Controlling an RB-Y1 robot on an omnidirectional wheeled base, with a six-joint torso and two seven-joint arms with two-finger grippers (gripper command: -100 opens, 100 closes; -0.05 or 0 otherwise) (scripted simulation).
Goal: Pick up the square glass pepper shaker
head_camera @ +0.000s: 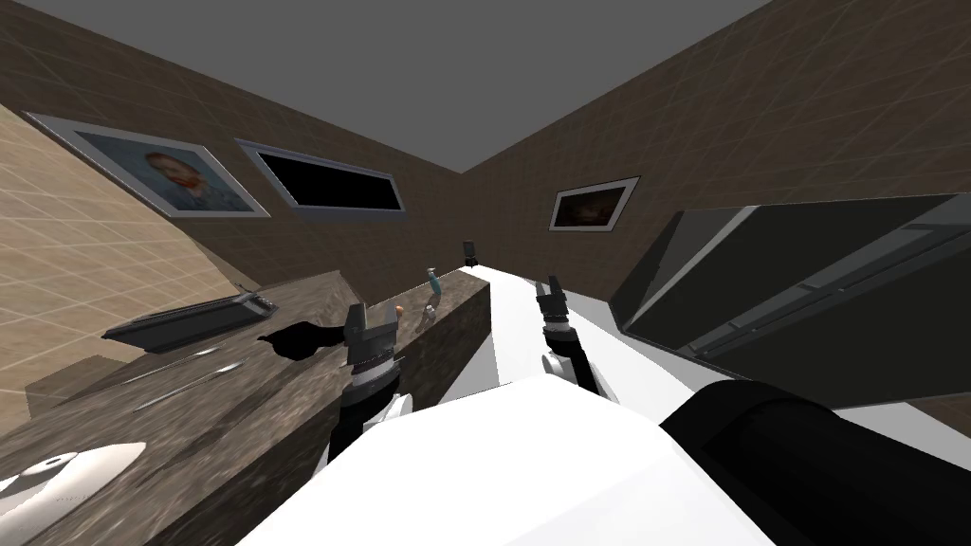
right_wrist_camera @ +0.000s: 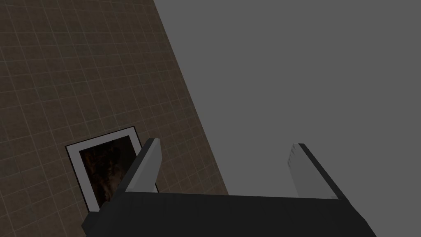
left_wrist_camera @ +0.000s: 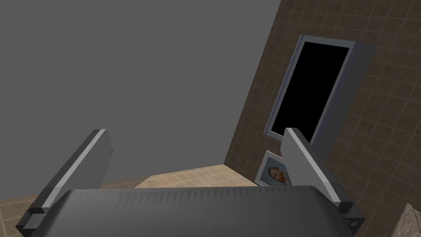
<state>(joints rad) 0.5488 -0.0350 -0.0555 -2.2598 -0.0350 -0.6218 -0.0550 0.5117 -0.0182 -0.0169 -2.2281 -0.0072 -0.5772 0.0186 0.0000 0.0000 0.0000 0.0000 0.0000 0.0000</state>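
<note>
Grasp not begun: left gripper [head_camera: 373, 320] and right gripper [head_camera: 547, 282], both released and empty, stand well apart from the probable pepper shaker [head_camera: 469, 251] at frame centre.

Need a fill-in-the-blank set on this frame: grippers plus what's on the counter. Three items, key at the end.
1. The left gripper and the right gripper both have their fingers ___.
2. The teal bottle stands near the far end of the ___ counter.
3. In the head view, the right gripper hangs above a ___ surface.
Missing words: open; brown; white.
</note>
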